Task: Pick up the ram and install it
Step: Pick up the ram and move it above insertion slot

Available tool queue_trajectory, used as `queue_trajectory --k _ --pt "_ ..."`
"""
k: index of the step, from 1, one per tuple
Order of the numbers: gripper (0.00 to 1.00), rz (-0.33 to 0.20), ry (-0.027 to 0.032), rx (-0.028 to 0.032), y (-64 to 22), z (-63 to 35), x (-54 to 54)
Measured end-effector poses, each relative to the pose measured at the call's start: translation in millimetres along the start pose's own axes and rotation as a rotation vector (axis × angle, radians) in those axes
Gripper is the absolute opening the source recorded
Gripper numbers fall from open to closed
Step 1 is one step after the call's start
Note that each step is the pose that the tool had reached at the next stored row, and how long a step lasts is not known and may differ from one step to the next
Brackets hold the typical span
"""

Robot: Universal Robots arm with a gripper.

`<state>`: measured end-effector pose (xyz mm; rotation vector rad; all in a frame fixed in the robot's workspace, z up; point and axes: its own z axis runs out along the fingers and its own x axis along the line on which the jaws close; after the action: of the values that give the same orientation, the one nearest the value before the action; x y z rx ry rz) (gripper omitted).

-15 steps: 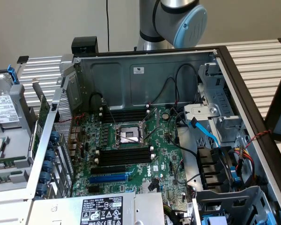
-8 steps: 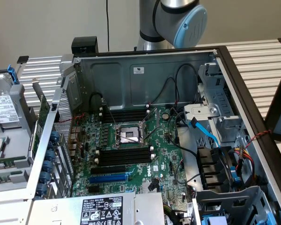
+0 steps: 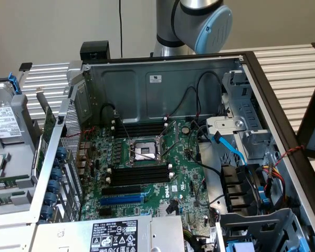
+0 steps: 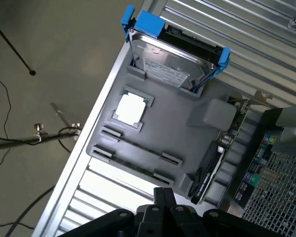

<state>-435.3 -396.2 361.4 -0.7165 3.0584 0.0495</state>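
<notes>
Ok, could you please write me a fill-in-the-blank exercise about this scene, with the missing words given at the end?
1. The claw, close to the grey tray, is ___ and holds nothing.
2. The ram lies on that tray, not yet in the long ___ slots of the motherboard.
3. The hard drive sits in a ___ carrier.
Missing words: shut; black; blue.

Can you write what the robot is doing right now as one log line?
phase: pre-grasp | jaws: shut, empty, over gray tray | ram: in tray, not picked up
</notes>
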Motion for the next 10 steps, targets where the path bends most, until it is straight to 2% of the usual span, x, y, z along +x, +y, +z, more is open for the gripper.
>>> queue_trajectory --k 10 --pt "0.10 -0.182 0.0045 -0.0034 0.0 0.8 0.0"
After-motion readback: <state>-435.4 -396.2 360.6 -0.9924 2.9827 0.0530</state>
